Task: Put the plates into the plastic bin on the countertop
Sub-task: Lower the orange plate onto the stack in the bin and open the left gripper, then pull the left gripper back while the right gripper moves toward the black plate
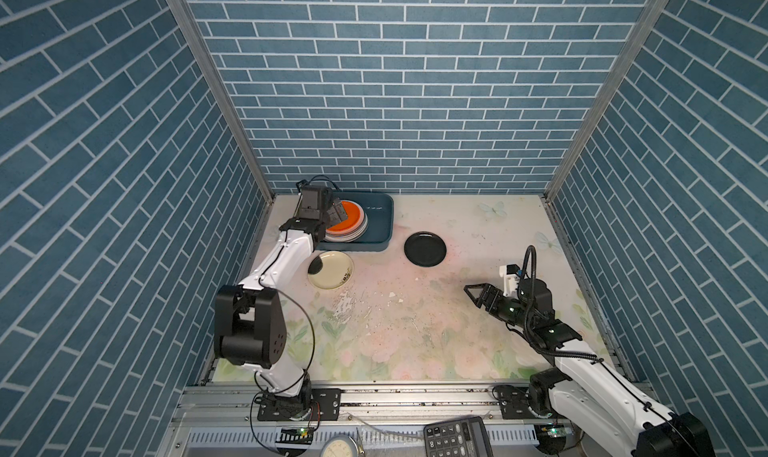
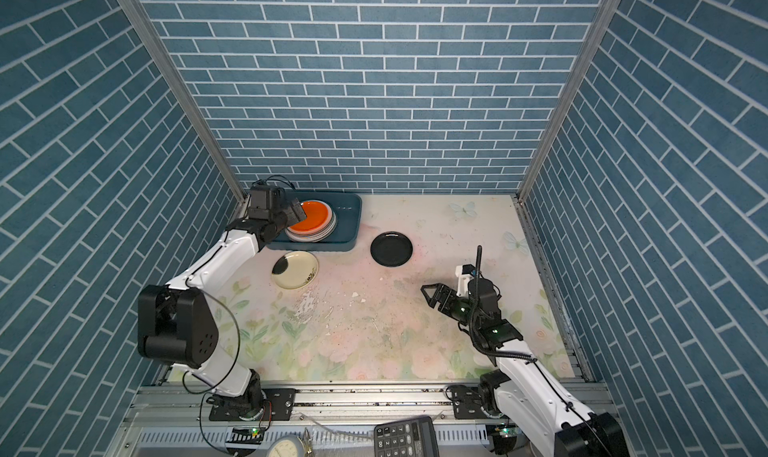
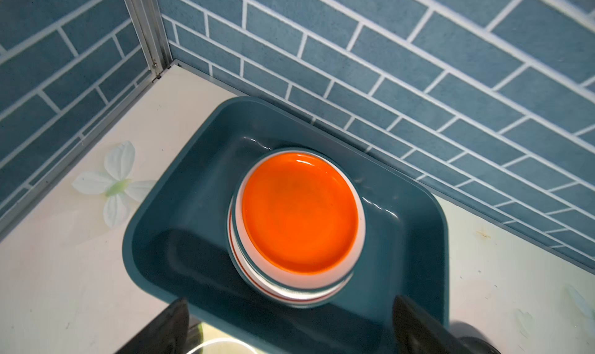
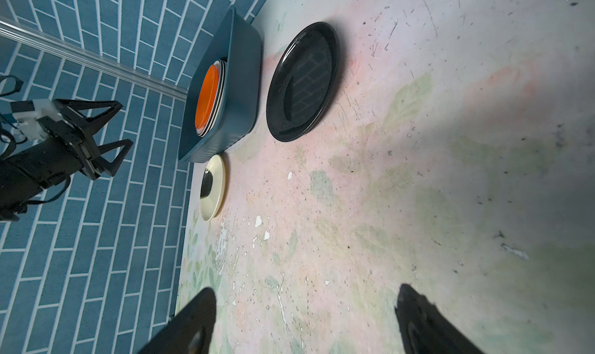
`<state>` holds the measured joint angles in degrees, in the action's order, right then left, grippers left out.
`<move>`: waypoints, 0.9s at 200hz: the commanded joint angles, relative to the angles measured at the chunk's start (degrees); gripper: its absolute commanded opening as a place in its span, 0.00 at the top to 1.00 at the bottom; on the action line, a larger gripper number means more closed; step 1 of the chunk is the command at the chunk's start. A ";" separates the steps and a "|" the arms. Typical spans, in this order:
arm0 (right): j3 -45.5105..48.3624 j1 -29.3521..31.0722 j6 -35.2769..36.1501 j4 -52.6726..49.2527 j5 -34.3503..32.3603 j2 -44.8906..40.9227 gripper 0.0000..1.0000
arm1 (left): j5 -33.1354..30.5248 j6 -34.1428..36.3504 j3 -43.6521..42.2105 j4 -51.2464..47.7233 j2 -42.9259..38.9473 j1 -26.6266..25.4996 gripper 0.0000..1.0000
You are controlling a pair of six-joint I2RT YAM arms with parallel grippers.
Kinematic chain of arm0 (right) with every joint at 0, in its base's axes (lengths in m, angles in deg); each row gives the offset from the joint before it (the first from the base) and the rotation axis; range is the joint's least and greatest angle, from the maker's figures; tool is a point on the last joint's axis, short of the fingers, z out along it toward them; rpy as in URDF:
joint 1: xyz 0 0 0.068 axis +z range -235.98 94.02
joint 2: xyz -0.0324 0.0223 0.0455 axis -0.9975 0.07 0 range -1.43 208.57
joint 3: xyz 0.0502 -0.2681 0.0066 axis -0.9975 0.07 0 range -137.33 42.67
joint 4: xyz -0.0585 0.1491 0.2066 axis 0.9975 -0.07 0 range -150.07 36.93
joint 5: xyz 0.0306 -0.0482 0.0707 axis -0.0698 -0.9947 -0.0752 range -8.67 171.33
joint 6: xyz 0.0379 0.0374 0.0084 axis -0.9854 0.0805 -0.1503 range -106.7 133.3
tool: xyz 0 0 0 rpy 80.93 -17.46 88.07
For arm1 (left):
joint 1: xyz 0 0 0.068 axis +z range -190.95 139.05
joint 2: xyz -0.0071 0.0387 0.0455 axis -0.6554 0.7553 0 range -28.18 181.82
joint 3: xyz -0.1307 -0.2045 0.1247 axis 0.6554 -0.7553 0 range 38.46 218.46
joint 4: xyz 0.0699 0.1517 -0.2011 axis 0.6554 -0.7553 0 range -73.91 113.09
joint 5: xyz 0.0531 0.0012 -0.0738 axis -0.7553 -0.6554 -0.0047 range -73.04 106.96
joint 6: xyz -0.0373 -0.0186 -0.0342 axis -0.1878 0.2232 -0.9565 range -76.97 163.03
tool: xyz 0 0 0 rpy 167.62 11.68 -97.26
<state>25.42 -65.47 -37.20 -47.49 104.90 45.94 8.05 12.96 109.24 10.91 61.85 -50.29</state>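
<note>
The right pincer (image 1: 473, 296) is hovering released and empty over the near flowery worktop (image 1: 415, 322). Farther back, a cream plate (image 1: 330, 271) and a black plate (image 1: 425, 249) are lying on the worktop near the plastic bin (image 1: 381, 221). The bin, in the far left corner, is holding stacked plates (image 3: 289, 293) topped by an orange plate (image 1: 348, 219), the left pincer (image 4: 125, 123) hanging released above it.

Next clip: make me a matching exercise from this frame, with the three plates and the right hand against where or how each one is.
Column 1:
1. orange plate
2. black plate
3. cream plate
4. right hand

Column 2:
A. on the countertop, right of the plastic bin in a top view
B. open, holding nothing
C. topmost inside the bin
D. on the countertop in front of the bin, nearer the robot

Pairs: 1-C, 2-A, 3-D, 4-B
</note>
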 commanded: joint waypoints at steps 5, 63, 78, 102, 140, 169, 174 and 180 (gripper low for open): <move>1.06 0.08 -2.90 1.58 -0.12 -1.73 0.13 | -1.11 -2.54 -5.81 4.87 -5.80 -3.45 0.01; 2.79 0.05 -6.21 1.98 0.42 -3.59 0.12 | -0.88 -2.97 -13.60 2.55 -19.28 -10.65 0.00; 3.19 0.05 -6.80 1.94 0.47 -4.09 0.12 | -0.03 -3.24 -15.22 0.75 -22.40 -11.54 0.00; 2.89 0.00 -6.37 0.69 -0.82 -4.58 0.13 | 1.50 -3.14 -18.15 -2.71 -28.02 -11.70 0.01; -0.86 0.10 -3.12 0.00 -1.91 0.03 0.13 | 2.67 -1.93 -22.44 -10.86 -38.13 -11.74 0.00; -5.33 0.10 -1.02 2.33 -0.54 9.29 0.13 | 3.87 -2.40 -26.03 -15.35 -46.32 -11.61 0.00; -6.06 0.20 -1.00 3.21 -0.27 11.12 0.13 | 3.85 -2.62 -26.57 -16.08 -47.59 -11.65 0.00; -6.78 0.17 -1.20 4.75 0.08 13.10 0.14 | 3.81 -2.96 -27.27 -16.80 -48.99 -11.63 0.00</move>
<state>22.47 -65.47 -40.55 -46.99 104.40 53.04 10.87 10.36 84.52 0.26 17.38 -61.87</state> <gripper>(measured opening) 0.870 0.995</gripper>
